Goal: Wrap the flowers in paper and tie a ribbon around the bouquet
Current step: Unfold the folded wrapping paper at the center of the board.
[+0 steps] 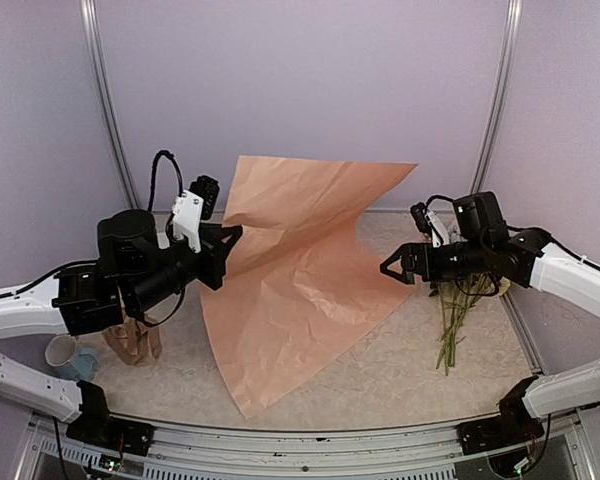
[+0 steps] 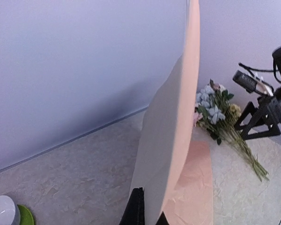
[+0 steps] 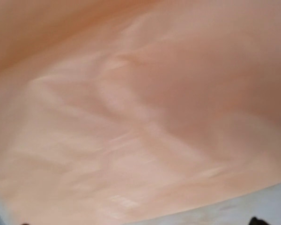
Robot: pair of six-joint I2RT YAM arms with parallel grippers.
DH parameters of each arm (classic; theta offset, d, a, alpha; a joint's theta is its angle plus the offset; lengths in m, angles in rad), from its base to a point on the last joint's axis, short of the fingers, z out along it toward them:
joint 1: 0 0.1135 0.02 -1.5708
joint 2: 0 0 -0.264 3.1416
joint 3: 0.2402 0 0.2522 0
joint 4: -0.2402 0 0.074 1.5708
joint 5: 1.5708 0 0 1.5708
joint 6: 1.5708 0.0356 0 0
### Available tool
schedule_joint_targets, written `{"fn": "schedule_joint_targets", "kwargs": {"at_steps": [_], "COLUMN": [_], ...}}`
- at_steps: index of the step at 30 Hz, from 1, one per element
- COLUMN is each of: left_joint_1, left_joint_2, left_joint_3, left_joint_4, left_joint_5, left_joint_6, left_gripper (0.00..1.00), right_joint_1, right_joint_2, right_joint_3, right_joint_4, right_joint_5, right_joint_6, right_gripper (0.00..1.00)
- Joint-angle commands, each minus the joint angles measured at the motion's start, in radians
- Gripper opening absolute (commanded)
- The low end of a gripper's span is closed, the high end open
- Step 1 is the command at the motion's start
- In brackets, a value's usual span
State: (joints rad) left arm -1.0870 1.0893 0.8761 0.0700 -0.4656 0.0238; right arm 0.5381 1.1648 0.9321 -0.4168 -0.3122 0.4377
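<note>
Nearest you on the left, a pale cup [image 1: 62, 352] stands on the surface [image 1: 380, 385] just beside your left arm; its mouth faces up, but what is in it cannot be told from here; right next to it the tan-brown ribbon [image 1: 135, 343] lies in a loose heap, partly under the arm. Further in, the paper [image 1: 300, 300] takes the middle of the surface; its near corner points toward you and rests flat, while the rest rises in a broad fold with the top edge up in the air, clear of the back wall. Your left hand [image 1: 235, 238] is closed tight on the sheet's left edge, holding that side up off the surface; the left wrist view shows the sheet pinched edge-on between the dark fingers [image 2: 136, 211]. Your right hand [image 1: 390, 268] has its jaws spread wide and grips nothing; its tips sit just at the sheet's right edge, and you cannot tell whether they touch it; its own camera sees little but beige sheet. The flowers [image 2: 214, 112] lie on the surface to the right of the sheet, below your right arm, blooms toward the back wall and green stems trailing toward you.
</note>
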Motion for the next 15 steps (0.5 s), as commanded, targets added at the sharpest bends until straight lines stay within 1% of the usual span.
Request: {"fn": "schedule_joint_targets", "kwargs": {"at_steps": [1, 3, 5, 7, 10, 15], "left_joint_1": [0.123, 0.234, 0.332, 0.394, 0.418, 0.417], "left_joint_2": [-0.082, -0.085, -0.075, -0.062, -0.058, -0.065], "left_joint_3": [-0.04, -0.102, -0.173, -0.245, -0.341, -0.411], "left_joint_4": [0.1, 0.09, 0.094, 0.105, 0.14, 0.126], "left_joint_5": [0.029, 0.083, 0.17, 0.218, 0.222, 0.196], "left_joint_6": [-0.303, -0.528, -0.716, -0.854, -0.967, -1.058], "left_gripper": [0.0, 0.0, 0.0, 0.0, 0.0, 0.0], "right_joint_1": [-0.057, -0.059, -0.059, -0.059, -0.059, -0.056], "right_joint_2": [0.044, 0.086, 0.147, 0.216, 0.299, 0.368], "right_joint_3": [0.051, 0.048, 0.044, 0.049, 0.062, 0.043], "right_joint_4": [-0.062, -0.077, -0.085, -0.097, -0.112, -0.09], "right_joint_5": [0.113, 0.175, 0.203, 0.199, 0.202, 0.218], "right_joint_6": [-0.08, -0.087, -0.094, -0.098, -0.099, -0.103], "right_gripper": [1.0, 1.0, 1.0, 0.98, 0.96, 0.94]}}
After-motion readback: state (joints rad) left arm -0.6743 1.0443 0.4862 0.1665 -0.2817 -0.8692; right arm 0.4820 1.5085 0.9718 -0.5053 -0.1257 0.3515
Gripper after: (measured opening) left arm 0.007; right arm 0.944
